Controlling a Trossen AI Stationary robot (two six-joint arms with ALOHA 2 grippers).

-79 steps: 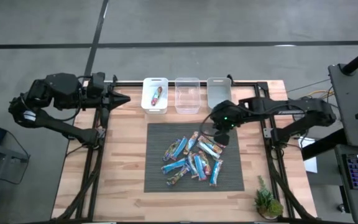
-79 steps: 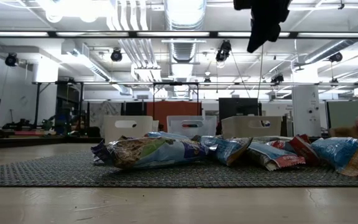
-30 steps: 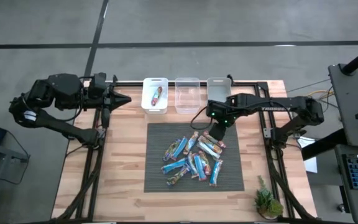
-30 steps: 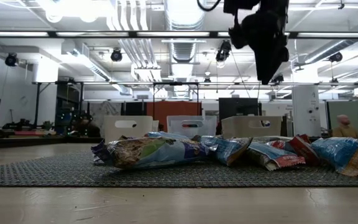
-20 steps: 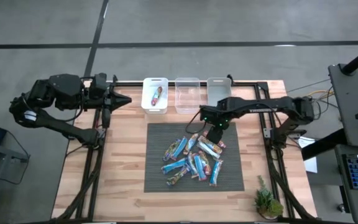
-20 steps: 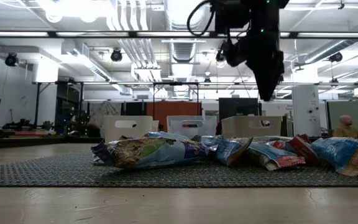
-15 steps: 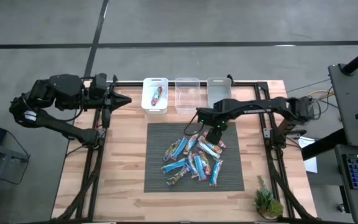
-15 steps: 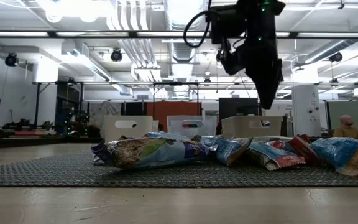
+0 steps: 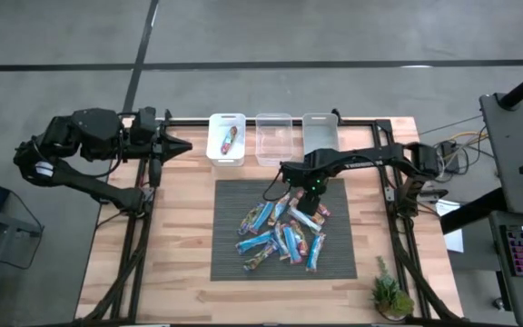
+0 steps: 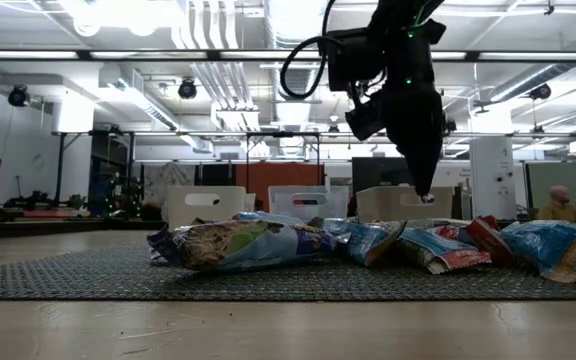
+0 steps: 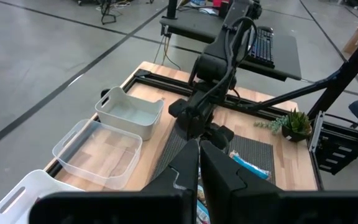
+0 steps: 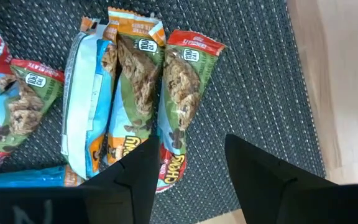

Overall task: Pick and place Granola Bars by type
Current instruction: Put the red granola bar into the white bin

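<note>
The Granola Bars (image 9: 280, 232) lie in a loose pile on a dark mat (image 9: 230, 263) at the table's middle; the low view shows the pile (image 10: 268, 245) side-on. My right gripper (image 9: 305, 198) hangs open, pointing down, just above the pile's far right part (image 10: 423, 192). In the right wrist view its fingers (image 12: 191, 165) stand over a red-print bar (image 12: 182, 106) lying beside an orange-print bar (image 12: 132, 93), touching neither. My left gripper (image 9: 182, 145) waits shut at the table's far left (image 11: 199, 165).
Three small bins stand in a row at the far edge: a white one (image 9: 226, 138) with one bar in it, a clear one (image 9: 274, 138), and a pale one (image 9: 319, 134). A small potted plant (image 9: 390, 295) stands at the near right corner.
My right gripper has come down toward the pile of bars, turning at the wrist. The bars have stayed where they were.
</note>
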